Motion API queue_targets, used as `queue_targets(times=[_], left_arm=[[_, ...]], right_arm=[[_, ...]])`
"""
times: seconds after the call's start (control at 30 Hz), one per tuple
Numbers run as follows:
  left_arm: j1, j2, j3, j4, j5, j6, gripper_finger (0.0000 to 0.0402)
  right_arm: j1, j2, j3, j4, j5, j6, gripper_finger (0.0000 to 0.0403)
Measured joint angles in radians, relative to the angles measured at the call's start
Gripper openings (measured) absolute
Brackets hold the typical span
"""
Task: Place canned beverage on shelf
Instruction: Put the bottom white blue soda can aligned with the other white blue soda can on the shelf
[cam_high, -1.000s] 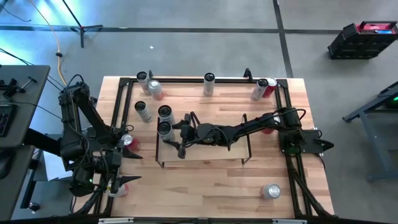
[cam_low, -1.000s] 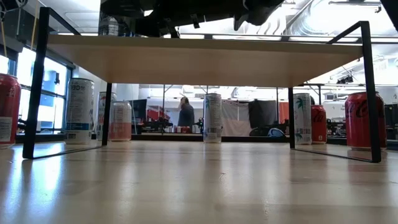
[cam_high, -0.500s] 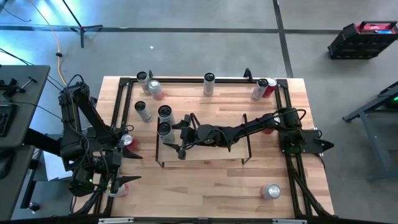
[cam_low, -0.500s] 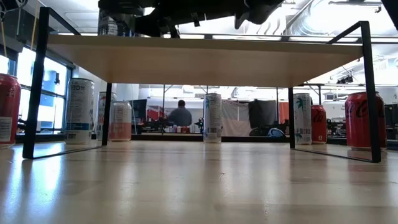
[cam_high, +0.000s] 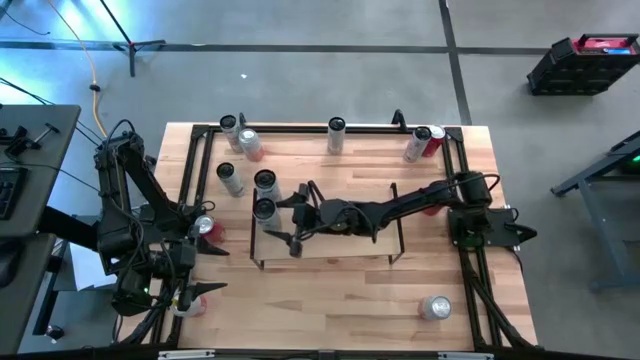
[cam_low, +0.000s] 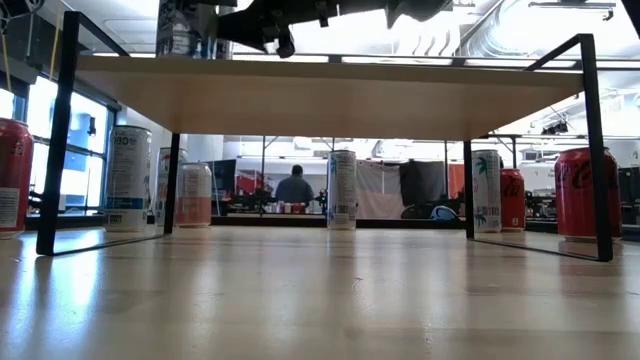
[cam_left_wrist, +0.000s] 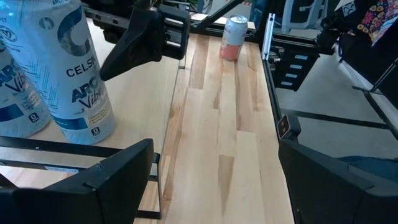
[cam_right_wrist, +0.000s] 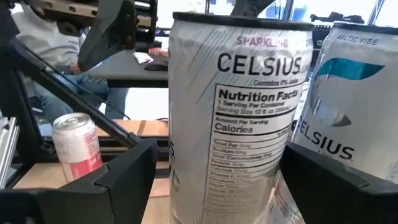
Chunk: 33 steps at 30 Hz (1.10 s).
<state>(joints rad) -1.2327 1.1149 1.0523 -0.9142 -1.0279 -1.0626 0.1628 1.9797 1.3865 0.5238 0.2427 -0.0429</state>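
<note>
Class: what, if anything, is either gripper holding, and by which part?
Nothing. The right gripper's jaws stand open by the can on the shelf; the left gripper is empty.

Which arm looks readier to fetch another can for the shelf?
Probably the left. Its open gripper waits at the table's left edge beside a red can. The right gripper is stretched over the shelf, open around a white can there.

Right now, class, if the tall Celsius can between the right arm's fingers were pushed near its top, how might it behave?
The Celsius can is tall, slim and upright, so it would probably tip. Its smooth round wall suggests it could then roll, or slip between the fingers.
</note>
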Motion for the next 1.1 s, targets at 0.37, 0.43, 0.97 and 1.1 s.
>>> queue_targets(times=[0.37, 0.43, 0.97, 1.1], left_arm=[[0.0, 0.0, 0.0, 0.0, 0.0, 0.0, 0.0335], [0.0, 0.0, 0.0, 0.0, 0.0, 0.0, 0.0335], [0.0, 0.054, 0.0, 0.001, -0.001, -0.009, 0.0335], [0.007, 0.066, 0.0, 0.007, -0.019, -0.009, 0.0335]], right_arm=[[0.028, -0.066, 0.0, -0.162, 0.042, 0.025, 0.0315], [0.032, -0.081, 0.0, -0.205, 0.042, 0.041, 0.0315], [0.105, -0.145, 0.0, -0.431, -0.012, 0.117, 0.0314], [0.099, -0.127, -0.001, -0.389, -0.041, 0.095, 0.0314]])
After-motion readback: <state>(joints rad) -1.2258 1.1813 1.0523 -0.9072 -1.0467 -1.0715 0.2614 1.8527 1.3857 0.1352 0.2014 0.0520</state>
